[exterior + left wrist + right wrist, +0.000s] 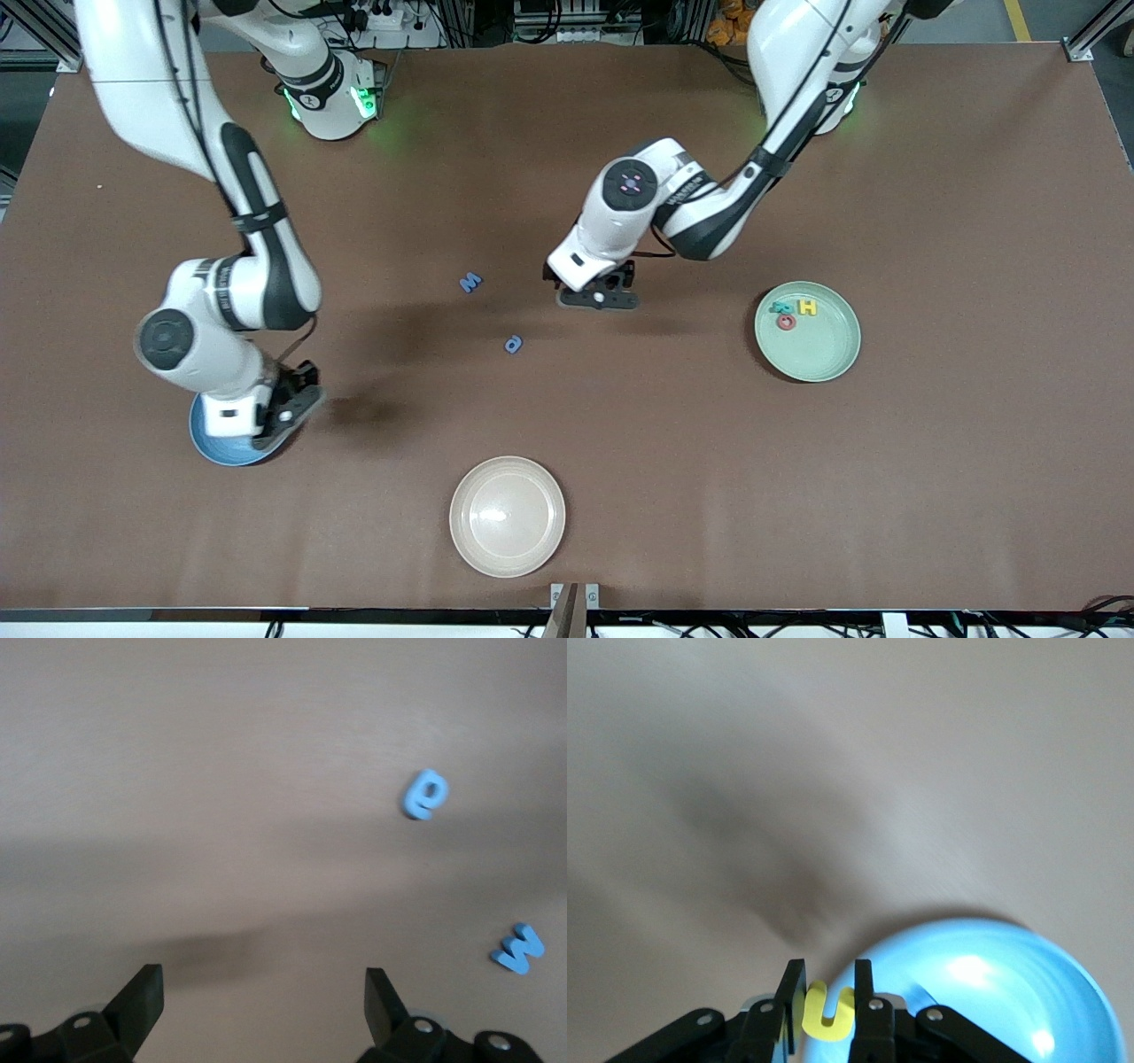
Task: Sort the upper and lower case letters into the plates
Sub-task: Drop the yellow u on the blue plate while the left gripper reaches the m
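The right arm's wrist and gripper [285, 409] are covering most of the round sky-blue plate [211, 447]. The frame edge is cropping that plate and the small yellow foam letter [826, 1012].

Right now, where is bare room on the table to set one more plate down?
Bare table spreads from the mint plate to the left arm's end. Crowded: blue M and small blue letter beside the open left gripper; right gripper, holding a yellow letter, covers the blue plate.
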You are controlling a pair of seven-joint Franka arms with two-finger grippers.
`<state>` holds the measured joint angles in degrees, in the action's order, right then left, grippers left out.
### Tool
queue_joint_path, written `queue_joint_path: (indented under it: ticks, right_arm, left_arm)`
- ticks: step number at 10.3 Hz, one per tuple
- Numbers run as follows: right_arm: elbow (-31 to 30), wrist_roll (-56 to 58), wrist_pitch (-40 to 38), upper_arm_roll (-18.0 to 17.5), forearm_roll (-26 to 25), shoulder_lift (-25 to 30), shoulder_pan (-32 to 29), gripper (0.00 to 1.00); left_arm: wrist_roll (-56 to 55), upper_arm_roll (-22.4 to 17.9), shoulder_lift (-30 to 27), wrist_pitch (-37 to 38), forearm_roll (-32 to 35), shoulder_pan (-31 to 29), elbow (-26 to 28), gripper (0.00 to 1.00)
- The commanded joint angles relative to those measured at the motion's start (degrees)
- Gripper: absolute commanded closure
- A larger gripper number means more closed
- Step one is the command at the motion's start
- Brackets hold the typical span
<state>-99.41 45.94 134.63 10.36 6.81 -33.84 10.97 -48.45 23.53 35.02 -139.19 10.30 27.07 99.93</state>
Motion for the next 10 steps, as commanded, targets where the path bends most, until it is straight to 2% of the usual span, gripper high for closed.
queue_joint_path:
  ticks: [1,2,3,4,6,8,10]
  right_arm:
    - [0.7,-0.67,-0.07,-0.43,-2.84,-0.96,-5.59,1.0]
    - [0.79,-0.59,0.28,-0.43,-5.55,-1.14,-6.57,1.0]
    - [1.14,-0.5,1.07,-0.35,-6.71,-1.75,-7.8,0.83]
    - [2.01,-0.5,2.64,-0.34,-6.63,-2.54,-8.59,0.01]
    - [2.11,-0.06,2.06,-0.34,-6.72,-1.85,-9.13,0.0]
    - [3.25,0.03,-1.9,-0.34,-6.72,-1.4,-9.57,0.0]
    - [3.34,-0.06,-2.0,-0.34,-6.72,-1.4,-9.57,0.0]
  left_arm:
    - [-1.3,-3.04,4.79,1.03,4.28,6.57,-7.8,0.0]
    - [-0.77,-4.1,6.1,0.68,8.46,9.03,-9.65,0.0]
    - [-0.77,-4.19,7.51,0.5,13.29,10.79,-11.58,0.0]
    - [-0.42,-4.19,9.52,-0.37,16.47,11.68,-14.3,0.0]
    - [2.73,-4.19,12.87,-5.7,24.29,14.4,-16.69,0.0]
    - [5.62,-6.02,14.9,-13.34,26.33,16.25,-16.96,0.0]
    - [12.21,-7.27,17.18,-19.95,27.49,16.61,-16.96,0.0]
